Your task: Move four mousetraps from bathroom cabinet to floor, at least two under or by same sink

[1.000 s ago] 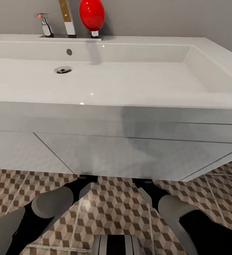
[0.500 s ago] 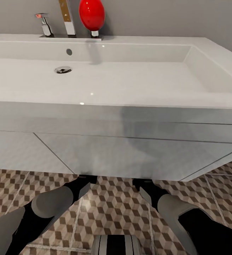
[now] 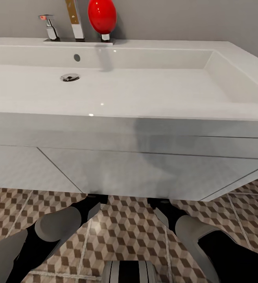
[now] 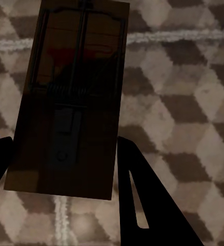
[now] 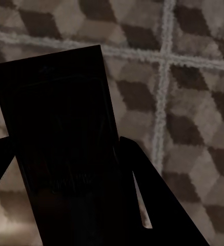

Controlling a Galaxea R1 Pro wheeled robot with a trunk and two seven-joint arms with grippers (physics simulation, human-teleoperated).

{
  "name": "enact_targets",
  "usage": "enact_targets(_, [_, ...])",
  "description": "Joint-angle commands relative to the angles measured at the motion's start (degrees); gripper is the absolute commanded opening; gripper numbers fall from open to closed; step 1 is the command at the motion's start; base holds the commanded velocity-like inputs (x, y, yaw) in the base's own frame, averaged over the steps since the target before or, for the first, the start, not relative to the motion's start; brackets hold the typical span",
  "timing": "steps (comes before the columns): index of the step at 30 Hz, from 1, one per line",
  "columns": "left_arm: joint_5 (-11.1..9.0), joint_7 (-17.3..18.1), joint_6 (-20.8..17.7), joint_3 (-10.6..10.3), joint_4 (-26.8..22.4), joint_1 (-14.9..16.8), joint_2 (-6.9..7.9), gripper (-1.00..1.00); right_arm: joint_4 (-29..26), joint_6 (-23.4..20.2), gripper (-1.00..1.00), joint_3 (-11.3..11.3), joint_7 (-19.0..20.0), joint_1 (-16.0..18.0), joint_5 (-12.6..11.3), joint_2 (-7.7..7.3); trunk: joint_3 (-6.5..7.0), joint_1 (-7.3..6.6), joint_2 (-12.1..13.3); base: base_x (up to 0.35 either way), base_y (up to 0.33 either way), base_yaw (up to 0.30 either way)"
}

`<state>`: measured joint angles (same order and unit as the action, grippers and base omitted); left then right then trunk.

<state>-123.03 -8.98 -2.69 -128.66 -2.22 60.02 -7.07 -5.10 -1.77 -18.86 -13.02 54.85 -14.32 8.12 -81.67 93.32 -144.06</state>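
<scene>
- Cube-patterned bathroom floor [image 3: 125, 228] is spreading below the robot, brown, beige and white tiles crossed by pale grout lines.
- Ahead of both arms, the white rectangular sink [image 3: 152, 114] is sitting on its wall-hung vanity [image 3: 144, 177], with chrome taps [image 3: 76, 23] and a red egg-shaped object [image 3: 102, 15] at the back by the grey wall.
- Both forearms are reaching forward and down, their ends passing out of sight under the vanity's lower edge in the head view.
- In the left wrist view, the left gripper [image 4: 65, 169] is clamping a mousetrap [image 4: 70, 97] between its dark fingers [image 4: 142, 200]; the wooden plate is jutting out past the fingertips over the tiles, its spring, wire bar and red spot showing.
- In the right wrist view, the right gripper [image 5: 65, 174] is likewise gripping a second mousetrap [image 5: 60, 133], deep in shadow and nearly black, held above the tiles beside a grout crossing.
- Whether either trap is touching the floor cannot be told.
</scene>
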Motion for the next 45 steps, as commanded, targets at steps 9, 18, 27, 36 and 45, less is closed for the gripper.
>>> enact_targets(9, [0.07, -0.25, -0.08, -0.54, -0.07, 0.27, 0.04, -1.0, -1.99, -0.17, -1.0, -0.74, -0.34, 0.6, -0.44, -0.1, -0.69, -0.02, -0.02, 0.0, 0.0, 0.0])
enact_targets(18, [0.07, -0.25, -0.03, -0.54, -0.07, 0.27, 0.04, -1.0, -1.96, -0.17, -1.0, -0.74, -0.31, 0.6, -0.44, -0.2, -1.51, -0.02, -0.02, 0.0, 0.0, 0.0])
enact_targets(27, [0.07, -0.25, -0.03, -0.54, -0.09, 0.27, 0.04, -1.0, -1.97, -0.1, -1.0, -0.72, -0.34, 0.59, -0.44, -0.21, -2.33, -0.02, -0.02, 0.0, 0.0, 0.0])
enact_targets(36, [0.07, -0.25, -0.03, -0.54, -0.14, 0.27, 0.04, -1.0, -1.94, -0.08, -1.0, -0.73, -0.31, 0.6, -0.44, -0.28, -3.16, -0.02, -0.02, 0.0, 0.0, 0.0])
enact_targets(45, [0.07, -0.25, -0.03, -0.54, -0.08, 0.27, 0.04, -1.0, -1.93, -0.08, -1.0, -0.74, -0.33, 0.59, -0.44, -0.29, -3.99, -0.02, -0.02, 0.0, 0.0, 0.0])
